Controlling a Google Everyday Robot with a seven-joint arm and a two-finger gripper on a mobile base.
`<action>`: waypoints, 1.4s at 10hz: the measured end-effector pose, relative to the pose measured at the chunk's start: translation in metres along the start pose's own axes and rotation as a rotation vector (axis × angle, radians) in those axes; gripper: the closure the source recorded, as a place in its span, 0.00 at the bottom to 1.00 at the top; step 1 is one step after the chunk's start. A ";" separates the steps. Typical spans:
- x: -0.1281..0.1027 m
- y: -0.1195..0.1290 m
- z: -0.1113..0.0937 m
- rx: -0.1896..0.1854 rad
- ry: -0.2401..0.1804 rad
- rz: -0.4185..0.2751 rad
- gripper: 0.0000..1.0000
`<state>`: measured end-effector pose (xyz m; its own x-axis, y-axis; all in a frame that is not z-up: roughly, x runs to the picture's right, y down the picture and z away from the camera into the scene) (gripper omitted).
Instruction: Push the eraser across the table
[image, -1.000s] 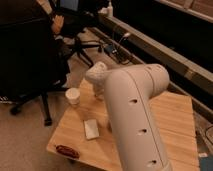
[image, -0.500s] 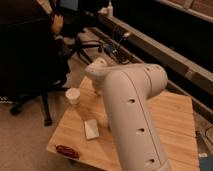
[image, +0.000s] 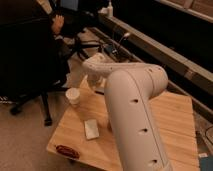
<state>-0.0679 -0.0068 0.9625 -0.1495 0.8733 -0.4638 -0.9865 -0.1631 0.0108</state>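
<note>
Wrist (image: 96, 67) risen slightly, arm (image: 136, 117) folded over table (image: 172, 120), fingers (image: 95, 83) clenched by far edge

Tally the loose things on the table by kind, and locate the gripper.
White paper cup: 1
White flat rectangular pad: 1
Dark red shallow bowl: 1
Total: 3
No dark grey eraser shows; the white robot arm covers part of the light wooden table. The gripper hangs by the table's far left edge, beyond the cup.

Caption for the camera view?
Robot arm reaches over the wooden table, shut gripper low at its far edge, near the cup.
</note>
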 end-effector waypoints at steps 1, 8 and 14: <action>-0.005 0.006 0.001 -0.008 -0.010 -0.006 0.71; -0.021 0.025 0.035 0.004 -0.011 -0.008 0.71; -0.022 -0.020 0.046 0.111 0.031 0.009 0.71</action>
<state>-0.0482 -0.0015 1.0136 -0.1582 0.8570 -0.4904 -0.9866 -0.1176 0.1128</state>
